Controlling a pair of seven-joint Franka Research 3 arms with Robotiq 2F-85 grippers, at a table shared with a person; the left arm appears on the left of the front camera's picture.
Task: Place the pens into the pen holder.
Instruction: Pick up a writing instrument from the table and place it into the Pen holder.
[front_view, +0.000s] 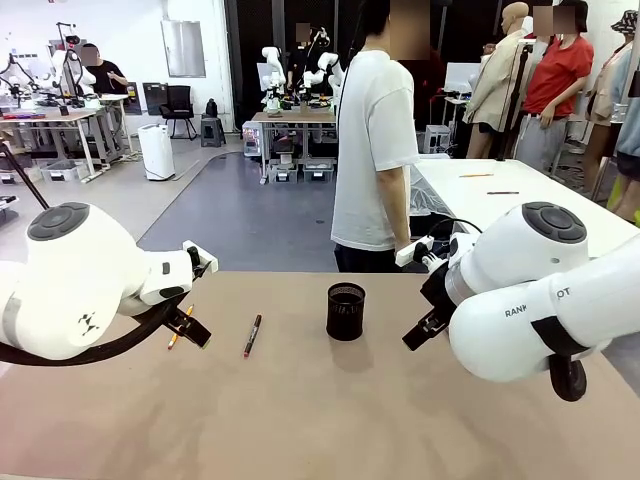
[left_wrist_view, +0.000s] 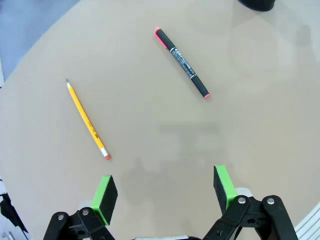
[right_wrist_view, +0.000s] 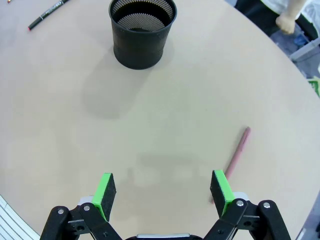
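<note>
Left pincer (left_wrist_view: 164, 182): we see it wide open and holding nothing, over the bare surface (front_view: 300, 420).
Yellow pencil (left_wrist_view: 86, 119): it lies flat ahead of the left pincer, toward the side of its left finger in the wrist view. The eraser end is the nearer one and the tip points away. Its long axis runs slanted to the line between the pads.
Black pen with red ends (left_wrist_view: 182, 63): flat on the surface, farther ahead than the pencil, on the way toward the holder.
Right pincer (right_wrist_view: 162, 187): also wide open and empty.
Reddish-brown pen (right_wrist_view: 236, 157): it lies flat just beside the right finger in the right wrist view. Its near end passes behind the green pad and its long axis points away, a little slanted.
Pen holder (right_wrist_view: 142, 32): upright between the two arms, and we see no pen in it.
Nearer arm: we judge the left arm for the pencil and the black pen, the right arm for the reddish-brown pen.
Coming move: we think each wrist must turn so that the pads close across the pen.
</note>
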